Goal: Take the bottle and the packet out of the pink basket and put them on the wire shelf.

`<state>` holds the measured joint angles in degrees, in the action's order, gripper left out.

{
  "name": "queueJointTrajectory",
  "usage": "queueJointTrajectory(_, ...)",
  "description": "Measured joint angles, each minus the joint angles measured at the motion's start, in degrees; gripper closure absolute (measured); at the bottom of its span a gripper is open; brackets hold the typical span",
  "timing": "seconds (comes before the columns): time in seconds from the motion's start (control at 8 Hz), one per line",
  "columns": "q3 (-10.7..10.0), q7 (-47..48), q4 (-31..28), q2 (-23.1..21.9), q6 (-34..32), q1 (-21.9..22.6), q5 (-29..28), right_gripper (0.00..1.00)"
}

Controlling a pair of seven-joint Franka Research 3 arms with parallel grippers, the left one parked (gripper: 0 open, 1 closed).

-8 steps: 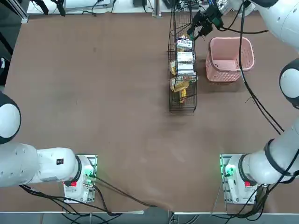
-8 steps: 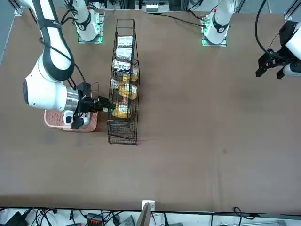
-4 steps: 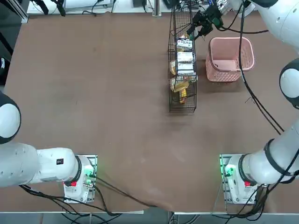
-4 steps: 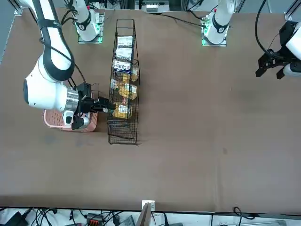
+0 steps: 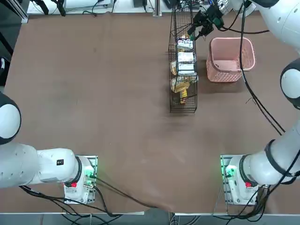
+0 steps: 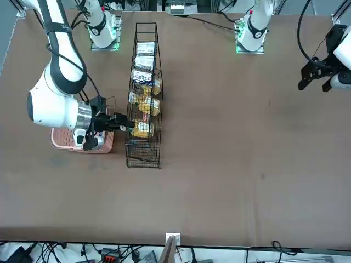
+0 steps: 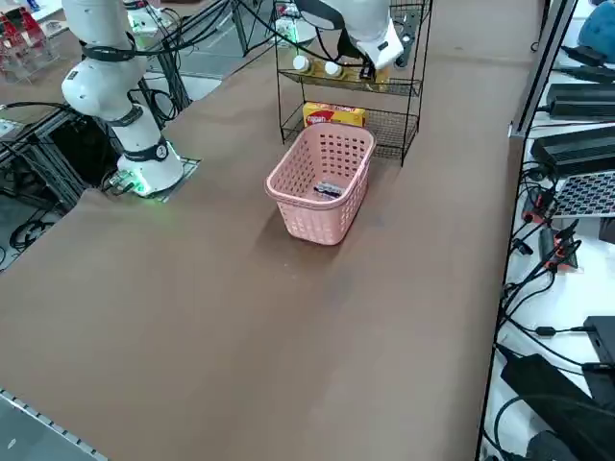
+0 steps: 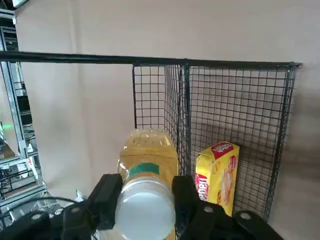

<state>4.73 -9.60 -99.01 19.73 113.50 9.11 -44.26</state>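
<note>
My right gripper is at the far end of the black wire shelf, next to the pink basket. In the wrist view its fingers press on both sides of the white cap of the bottle, whose yellow body points into the wire shelf. From the front, the gripper reaches sideways into the wire shelf. A small whitish packet lies on the bottom of the pink basket.
The shelf holds several packets and yellow items along its length, including a yellow biscuit pack. Two white-capped bottles lie on its upper tier. Cables and equipment line the table's right edge. The brown table spreads to the left.
Hardly anything differs: the right gripper has shifted very slightly at the shelf's far end, with the bottle still between its fingers.
</note>
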Motion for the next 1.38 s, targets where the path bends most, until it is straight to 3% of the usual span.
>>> queueJointTrajectory(0.25,-0.1,-0.1,0.0,0.1,0.4,-0.1,0.5,0.11)
queueJointTrajectory(0.38,-0.2,-0.2,0.0,0.1,0.4,-0.1,0.6,0.0)
queueJointTrajectory(1.38,-0.8,-0.5,1.5,-0.1,0.5,-0.2,3.2,0.0)
